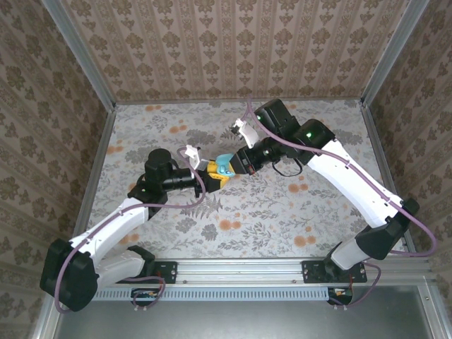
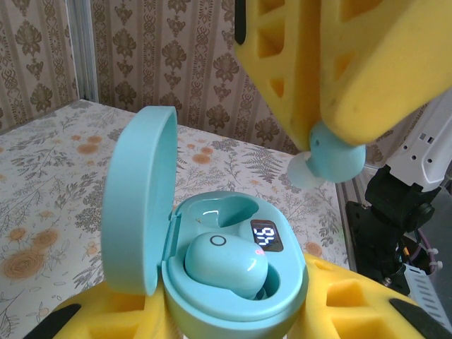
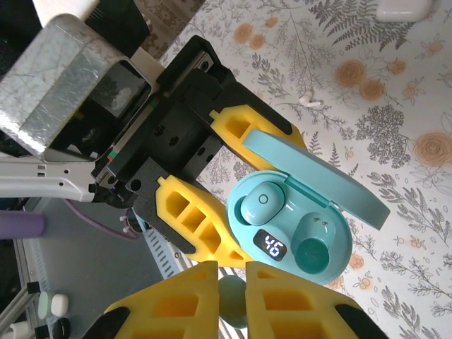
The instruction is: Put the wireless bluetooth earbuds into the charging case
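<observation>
Reaching in from 7 o'clock in the top external view, the left arm stretches across the floral tabletop (image 1: 141,120). Its left tool (image 1: 216,172) pinches the teal charging case (image 1: 224,165) near the middle. The right arm rises from 4 o'clock and folds at a high elbow near 1 o'clock. It then angles back down so the right tool (image 1: 237,162) meets the case from its 3 o'clock side. Patterned walls (image 1: 226,49) close in the tabletop on three sides.

In the left wrist view, the case stands open between the left tool's yellow fingers (image 2: 353,304), with its lid (image 2: 138,198) swung up at 9 o'clock. A seated earbud (image 2: 226,263) fills the nearer well, and the farther well (image 2: 229,208) is bare. A lit display (image 2: 265,237) glows at the case's 3 o'clock. The right tool hangs at 1 o'clock, pressed onto a held earbud (image 2: 337,157), above the case and apart from it.

In the right wrist view, the held earbud sits at 6 o'clock between the right tool's fingers (image 3: 176,304), near the case rim. The bare well lies toward 5 o'clock of the seated earbud. A white earbud (image 3: 308,101) lies on the tabletop at 1 o'clock beyond the lid. A white case (image 3: 404,7) sits at the top edge.
</observation>
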`<action>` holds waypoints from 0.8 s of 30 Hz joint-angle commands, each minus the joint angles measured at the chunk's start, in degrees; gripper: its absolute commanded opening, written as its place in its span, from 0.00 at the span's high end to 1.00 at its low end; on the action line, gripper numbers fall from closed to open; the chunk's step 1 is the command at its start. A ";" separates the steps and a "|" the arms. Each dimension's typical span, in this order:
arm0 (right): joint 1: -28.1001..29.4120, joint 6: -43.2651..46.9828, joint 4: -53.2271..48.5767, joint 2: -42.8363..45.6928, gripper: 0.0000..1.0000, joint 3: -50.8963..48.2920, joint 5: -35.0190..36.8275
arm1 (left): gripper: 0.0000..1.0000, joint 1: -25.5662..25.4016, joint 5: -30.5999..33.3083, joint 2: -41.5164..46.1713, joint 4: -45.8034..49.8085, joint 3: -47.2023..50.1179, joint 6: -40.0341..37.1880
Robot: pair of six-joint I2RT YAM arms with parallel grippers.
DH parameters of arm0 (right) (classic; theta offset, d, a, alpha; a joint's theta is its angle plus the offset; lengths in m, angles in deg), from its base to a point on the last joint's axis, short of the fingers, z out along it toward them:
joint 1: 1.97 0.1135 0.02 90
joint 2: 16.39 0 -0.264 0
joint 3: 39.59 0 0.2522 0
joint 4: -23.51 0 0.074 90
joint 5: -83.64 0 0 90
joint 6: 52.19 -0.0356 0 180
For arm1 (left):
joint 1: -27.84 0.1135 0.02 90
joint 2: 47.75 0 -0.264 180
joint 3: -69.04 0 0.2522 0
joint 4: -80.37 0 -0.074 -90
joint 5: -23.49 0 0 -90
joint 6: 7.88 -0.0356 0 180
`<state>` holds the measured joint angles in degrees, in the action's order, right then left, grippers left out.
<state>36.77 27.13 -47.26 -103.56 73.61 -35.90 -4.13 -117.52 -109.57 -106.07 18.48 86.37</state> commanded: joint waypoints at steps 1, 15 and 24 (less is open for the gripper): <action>-0.07 0.83 -0.82 -0.89 0.87 1.37 1.15 | 0.92 -0.55 -0.67 0.47 -1.82 -1.79 -0.03; -0.80 2.49 -1.56 -3.60 0.87 0.33 0.62 | 0.93 -0.64 -0.88 0.91 -1.33 -1.66 -0.12; -1.74 3.01 -1.96 -4.40 0.87 -0.56 0.47 | 0.93 -0.64 -0.85 0.39 -1.46 -1.78 -0.30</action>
<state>35.32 29.01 -47.40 -106.84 73.54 -35.51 -4.43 -117.32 -109.57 -105.64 18.48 86.37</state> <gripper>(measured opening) 0.135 0.335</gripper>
